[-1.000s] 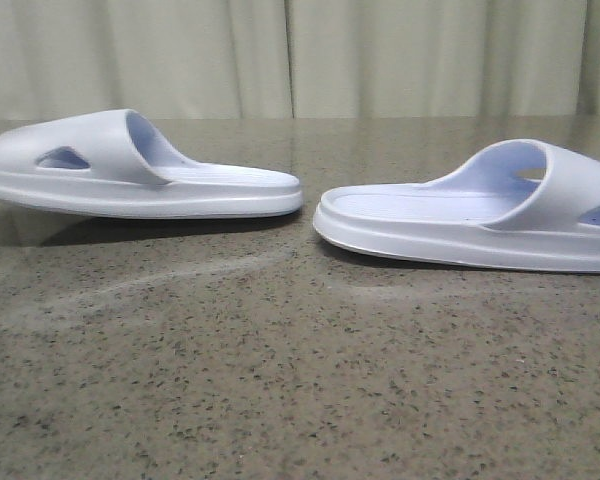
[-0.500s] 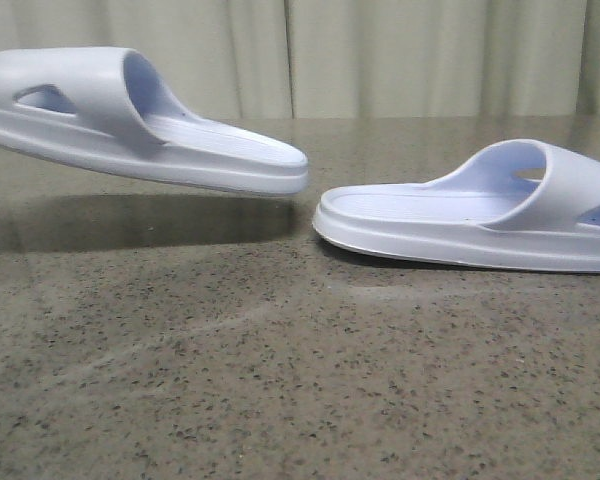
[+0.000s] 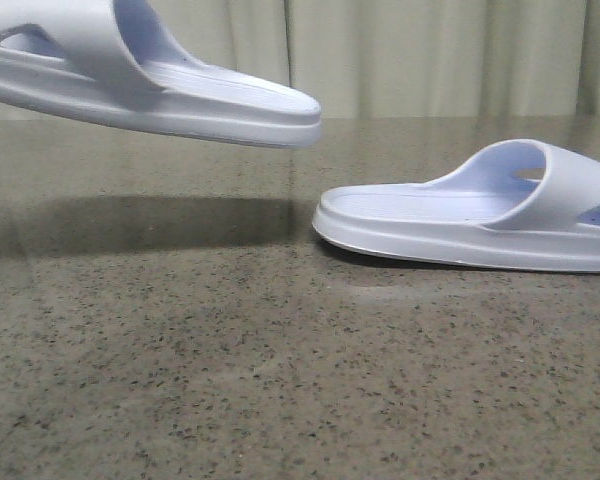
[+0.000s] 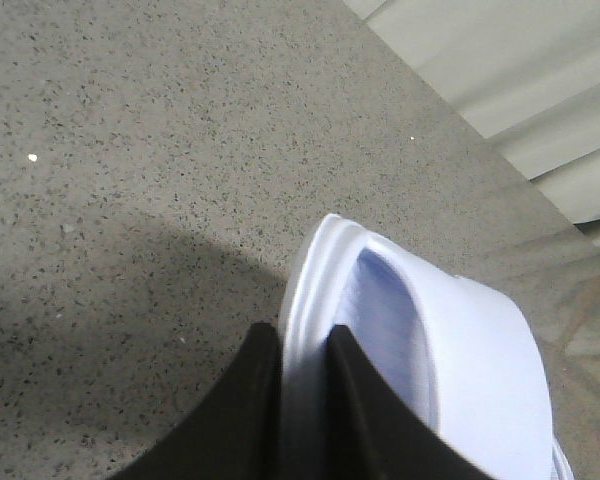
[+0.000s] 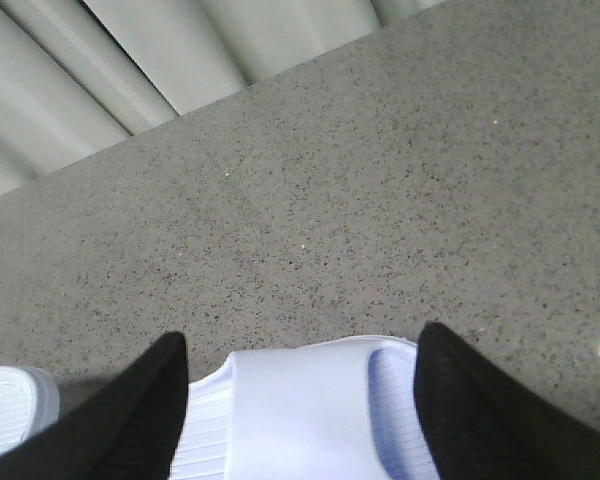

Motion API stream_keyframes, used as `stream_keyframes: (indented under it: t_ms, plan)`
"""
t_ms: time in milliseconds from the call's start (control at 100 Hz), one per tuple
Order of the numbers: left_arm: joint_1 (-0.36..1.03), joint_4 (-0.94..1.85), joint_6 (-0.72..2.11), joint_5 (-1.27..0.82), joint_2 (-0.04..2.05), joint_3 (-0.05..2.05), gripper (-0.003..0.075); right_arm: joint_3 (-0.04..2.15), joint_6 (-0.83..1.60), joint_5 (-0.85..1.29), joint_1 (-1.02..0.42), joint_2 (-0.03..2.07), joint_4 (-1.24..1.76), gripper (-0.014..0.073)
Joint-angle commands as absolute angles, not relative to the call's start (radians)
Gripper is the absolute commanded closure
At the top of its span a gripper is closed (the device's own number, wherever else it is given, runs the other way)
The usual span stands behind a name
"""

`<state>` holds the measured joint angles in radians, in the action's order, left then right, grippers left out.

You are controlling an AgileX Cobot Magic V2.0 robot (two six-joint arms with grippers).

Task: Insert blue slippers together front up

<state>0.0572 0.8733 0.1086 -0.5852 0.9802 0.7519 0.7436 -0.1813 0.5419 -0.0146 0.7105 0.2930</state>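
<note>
On the left, one pale blue-white foam slipper [image 3: 150,85] hangs in the air above the speckled grey-brown tabletop [image 3: 280,380], tilted so its heel end points down toward the middle. Its wide strap has a triangular side cut-out, the footbed is finely ribbed, and the sole is thick (a dark shadow lies on the stone beneath it). In the left wrist view, the left claw [image 4: 305,385] is clamped on this slipper's toe edge, one black finger [image 4: 250,400] outside the sole and the other on the footbed.

On the right, the matching second slipper [image 3: 470,220] lies flat on the tabletop, sole down, heel toward the middle, well apart from the raised one. The right claw [image 5: 300,410] is spread wide, its black fingers [image 5: 140,420] straddling this slipper's strap. Pale curtains [image 3: 430,50] hang behind.
</note>
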Motion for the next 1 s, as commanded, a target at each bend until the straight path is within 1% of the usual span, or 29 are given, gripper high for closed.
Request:
stream_keyframes:
  t_ms: [0,110,300,440,820,990]
  plan:
    - [0.055,0.920,0.109,-0.560,0.963,0.778,0.0703,0.741,-0.238,0.444,-0.009,0.715,0.294,0.0181]
    - [0.055,0.920,0.109,-0.560,0.963,0.778,0.0703,0.689,-0.316,0.423,-0.009,0.715,0.294,0.0180]
    - [0.055,0.920,0.109,-0.560,0.963,0.778,0.0703,0.581,-0.480,0.311,-0.009,0.715,0.294,0.0181]
    - [0.055,0.920,0.109,-0.560,0.963,0.778,0.0703,0.525,-0.553,0.270,-0.009,0.715,0.294,0.0181]
    - [0.055,0.920,0.109,-0.560,0.963,0.778,0.0703,0.453,-0.566,0.232,0.008,0.717,0.301,0.0180]
    - [0.055,0.920,0.109,-0.560,0.963,0.778,0.0703,0.446,-0.566,0.202,0.026,0.761,0.302,0.0181]
